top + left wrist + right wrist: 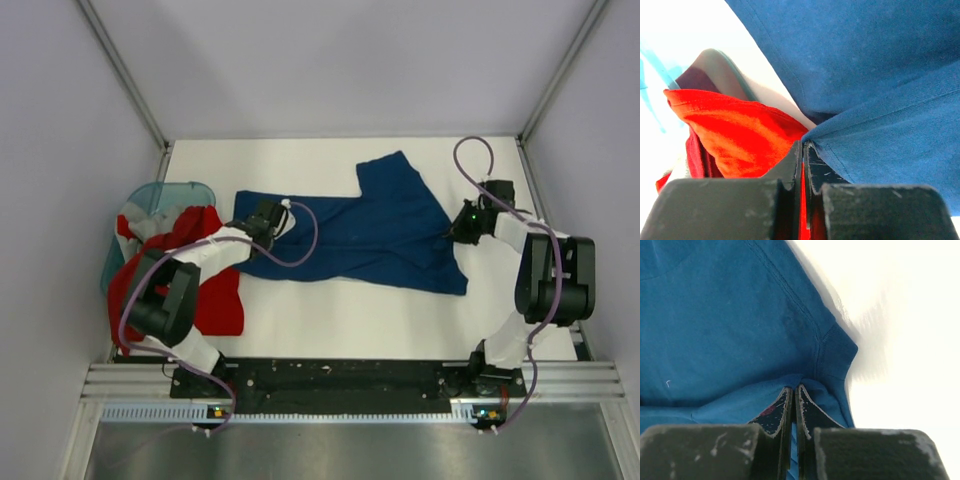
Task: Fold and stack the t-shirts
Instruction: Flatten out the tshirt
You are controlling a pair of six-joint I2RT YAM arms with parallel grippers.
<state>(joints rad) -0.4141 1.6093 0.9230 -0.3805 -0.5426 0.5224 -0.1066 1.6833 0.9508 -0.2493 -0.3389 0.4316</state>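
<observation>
The dark navy t-shirt (385, 230) lies spread across the middle of the white table (340, 320), one sleeve pointing to the far side. My left gripper (268, 218) is at its left edge. In the left wrist view the left gripper (803, 144) is shut, with a pinch of the navy cloth (875, 75) at its tips. My right gripper (462, 222) sits at the shirt's right edge. In the right wrist view the right gripper (794, 389) is shut on a fold of the navy cloth (715, 325). The red t-shirt (210, 295) is crumpled at the left, under my left arm.
A translucent teal basket (165, 192) stands at the table's left edge, with grey-white cloth (133, 215) in it and the red t-shirt (740, 130) spilling out of it. Enclosure walls close in the left, right and far sides.
</observation>
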